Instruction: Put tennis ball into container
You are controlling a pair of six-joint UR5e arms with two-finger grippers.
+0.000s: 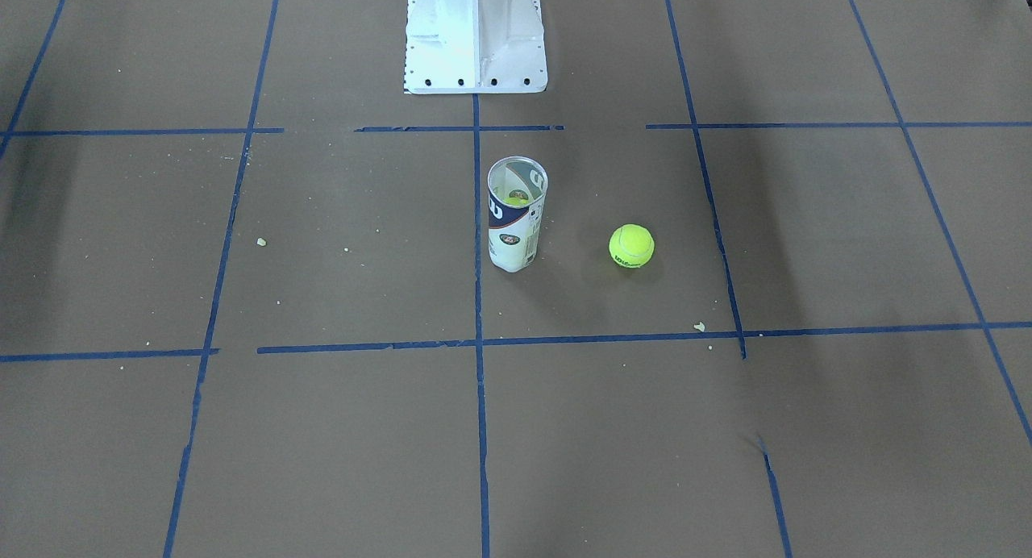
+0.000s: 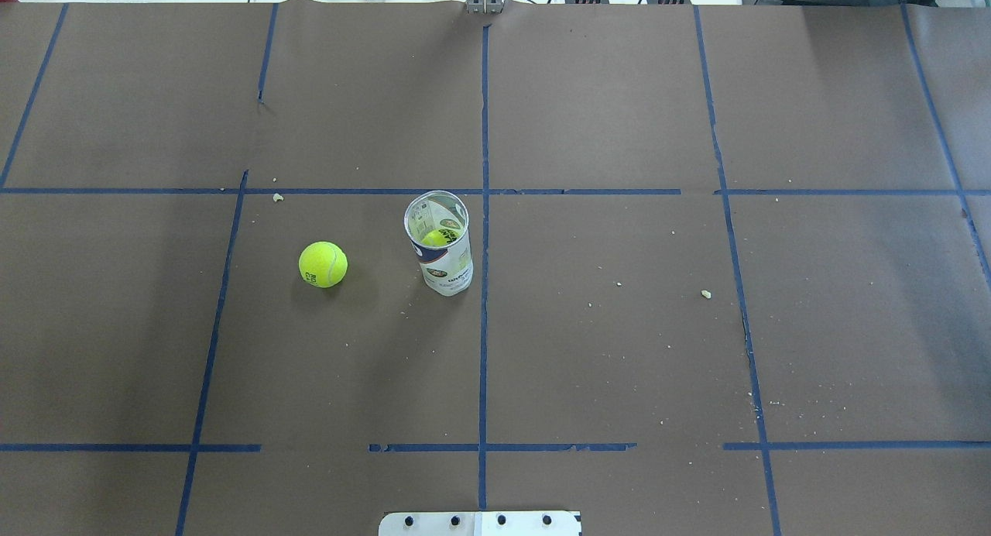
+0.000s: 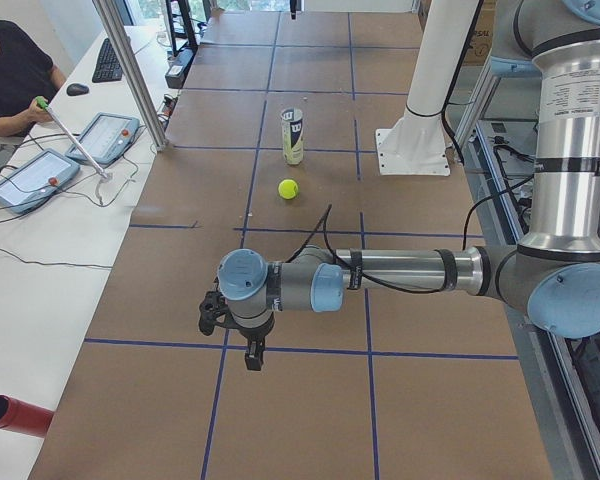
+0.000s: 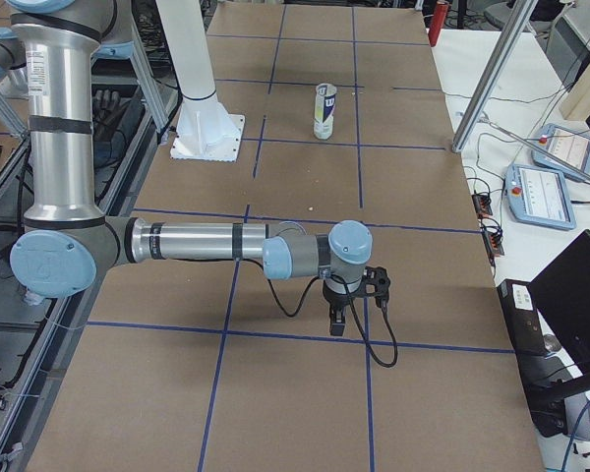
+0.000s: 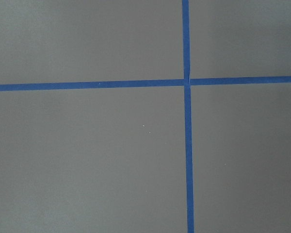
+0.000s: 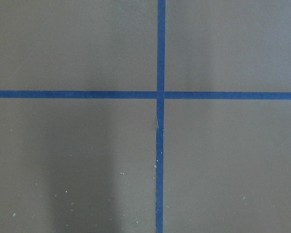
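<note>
The tennis ball (image 2: 323,264) lies on the table (image 2: 619,350), well apart from the left gripper (image 3: 251,357), inward toward the upright container (image 2: 438,242) near it. The right gripper (image 4: 336,324) hangs farther from the ball, so the left arm is nearer. I cannot tell how far either gripper is open.

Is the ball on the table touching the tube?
Apart. The overhead view shows a plain strip of brown table between the ball and the tube.

The silver arms (image 3: 405,268) have pale-blue joint caps (image 3: 242,275).
</note>
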